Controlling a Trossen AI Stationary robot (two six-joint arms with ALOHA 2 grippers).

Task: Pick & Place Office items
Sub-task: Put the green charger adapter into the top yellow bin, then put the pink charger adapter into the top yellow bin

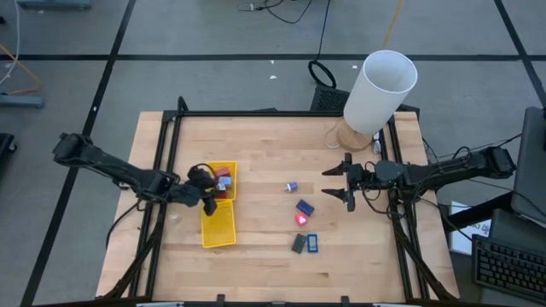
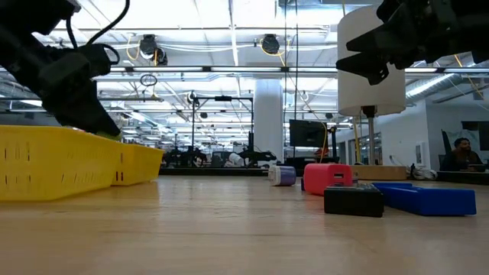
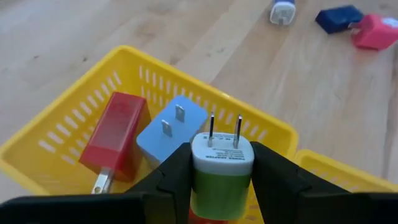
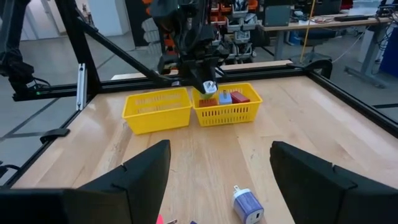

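Between the left gripper's (image 3: 222, 186) two fingers sits a green-and-white plug (image 3: 222, 167), prongs up, clamped from both sides and held just above the yellow tray (image 1: 218, 223). Under it, in the tray compartment nearer the table's far edge, lie a red plug (image 3: 114, 135) and a pale blue plug (image 3: 172, 127), side by side and touching; the other compartment (image 4: 157, 110) looks bare in the right wrist view. Out on the wood, well apart from the tray, the remaining items are spread between the two arms: a lilac plug (image 1: 292, 187) farthest back, then a dark blue block (image 1: 305, 206), a bright red piece (image 1: 301, 219) just beside it, and at the near end a dark grey flat rectangle (image 1: 299, 243) next to a blue flat rectangle (image 1: 313, 244). In the low view the red piece stands directly behind the grey rectangle. Right gripper (image 1: 345, 182) hangs above the table beside this group, on the side away from the tray, fingers spread wide apart and holding nothing. Behind it, near the far right corner, a big white cylinder (image 1: 380, 91) stands on a round wooden base.
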